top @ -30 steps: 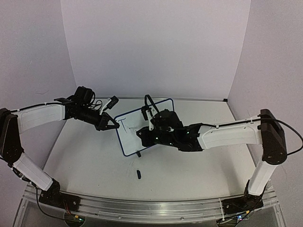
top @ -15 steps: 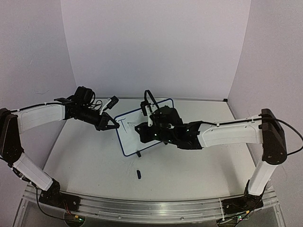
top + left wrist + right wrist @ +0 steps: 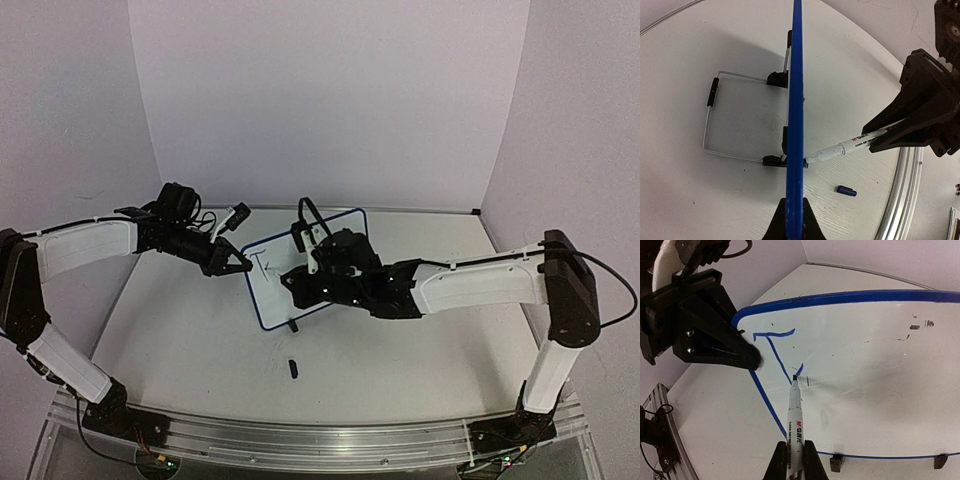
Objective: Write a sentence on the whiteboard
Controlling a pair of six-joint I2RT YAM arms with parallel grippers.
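The whiteboard (image 3: 870, 360) stands tilted on its wire stand (image 3: 708, 125), seen edge-on as a blue rim (image 3: 796, 100) in the left wrist view. My left gripper (image 3: 795, 204) is shut on the board's left edge (image 3: 246, 270). My right gripper (image 3: 795, 446) is shut on a white marker (image 3: 794, 412), whose tip touches the board. Of the sentence, only a blue "T" (image 3: 772, 333) and a short slanted stroke by the tip show. From above, the right gripper (image 3: 290, 279) is in front of the board's left half.
The marker's dark blue cap (image 3: 293, 368) lies on the table in front of the board, also seen in the left wrist view (image 3: 845, 190). Black clip feet (image 3: 836, 463) hold the board's lower edge. The aluminium rail (image 3: 300, 440) runs along the near table edge.
The right gripper has shifted left across the board with the marker, and a short stroke has appeared beside the "T". The left arm has held still.
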